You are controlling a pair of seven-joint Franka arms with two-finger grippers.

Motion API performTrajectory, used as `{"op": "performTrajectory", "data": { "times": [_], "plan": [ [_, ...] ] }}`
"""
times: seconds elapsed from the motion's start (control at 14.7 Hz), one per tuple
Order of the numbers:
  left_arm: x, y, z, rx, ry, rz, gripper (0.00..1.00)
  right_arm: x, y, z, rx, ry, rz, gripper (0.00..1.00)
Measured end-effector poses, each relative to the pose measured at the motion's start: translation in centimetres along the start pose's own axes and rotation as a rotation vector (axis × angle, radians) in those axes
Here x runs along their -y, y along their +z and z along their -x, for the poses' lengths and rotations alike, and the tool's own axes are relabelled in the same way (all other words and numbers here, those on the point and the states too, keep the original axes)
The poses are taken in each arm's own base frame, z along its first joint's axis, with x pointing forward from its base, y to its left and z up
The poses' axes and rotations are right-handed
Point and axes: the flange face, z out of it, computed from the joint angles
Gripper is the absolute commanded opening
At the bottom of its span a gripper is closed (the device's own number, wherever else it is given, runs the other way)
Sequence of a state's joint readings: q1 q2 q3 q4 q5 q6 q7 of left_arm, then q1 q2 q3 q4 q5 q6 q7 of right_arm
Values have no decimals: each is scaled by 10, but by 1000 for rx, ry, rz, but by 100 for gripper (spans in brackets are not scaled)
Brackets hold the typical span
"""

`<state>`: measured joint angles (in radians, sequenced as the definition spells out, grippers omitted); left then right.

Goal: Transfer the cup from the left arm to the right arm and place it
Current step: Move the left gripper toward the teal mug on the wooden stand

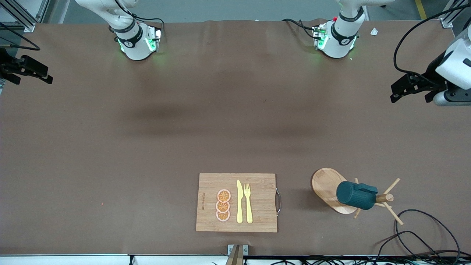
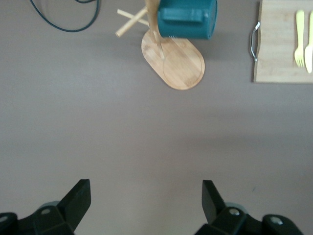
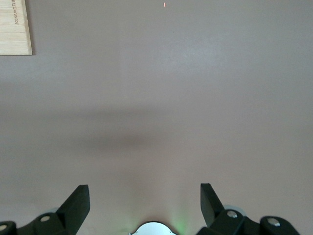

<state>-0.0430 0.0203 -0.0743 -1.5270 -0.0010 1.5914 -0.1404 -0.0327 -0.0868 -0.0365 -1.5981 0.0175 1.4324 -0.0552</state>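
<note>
The dark teal ribbed cup (image 1: 356,195) hangs tilted on a peg of the wooden peg rack (image 1: 325,182), near the front camera at the left arm's end of the table. It also shows in the left wrist view (image 2: 188,17), over the rack's oval base (image 2: 181,63). My left gripper (image 1: 393,94) is open and empty, up in the air over bare table, well apart from the cup; its fingertips (image 2: 80,188) stand wide apart. My right gripper (image 1: 48,74) is open and empty over the table's edge at the right arm's end; in its wrist view (image 3: 145,196) bare table and the white rounded top of a robot part show between the fingers.
A wooden cutting board (image 1: 263,191) with a metal handle lies near the front edge, bearing orange slices (image 1: 223,205), a yellow knife (image 1: 239,202) and a fork (image 1: 248,202). Black cables (image 1: 423,235) loop on the table beside the rack.
</note>
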Motion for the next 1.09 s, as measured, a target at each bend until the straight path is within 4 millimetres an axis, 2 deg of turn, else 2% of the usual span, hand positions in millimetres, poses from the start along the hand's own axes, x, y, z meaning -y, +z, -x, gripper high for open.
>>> {"op": "performTrajectory", "data": {
  "times": [0.27,0.54,0.88,1.09],
  "plan": [
    [2,23,-18,22,-254,64,100,0,0,0,-3,0,0,100],
    [21,51,-47,14,-505,149,100,0,0,0,-3,0,0,100],
    [15,90,-83,-22,-807,252,100,0,0,0,-3,0,-1,100],
    [4,112,-104,-55,-970,326,100,-3,0,0,-3,5,-9,100]
  ]
}}
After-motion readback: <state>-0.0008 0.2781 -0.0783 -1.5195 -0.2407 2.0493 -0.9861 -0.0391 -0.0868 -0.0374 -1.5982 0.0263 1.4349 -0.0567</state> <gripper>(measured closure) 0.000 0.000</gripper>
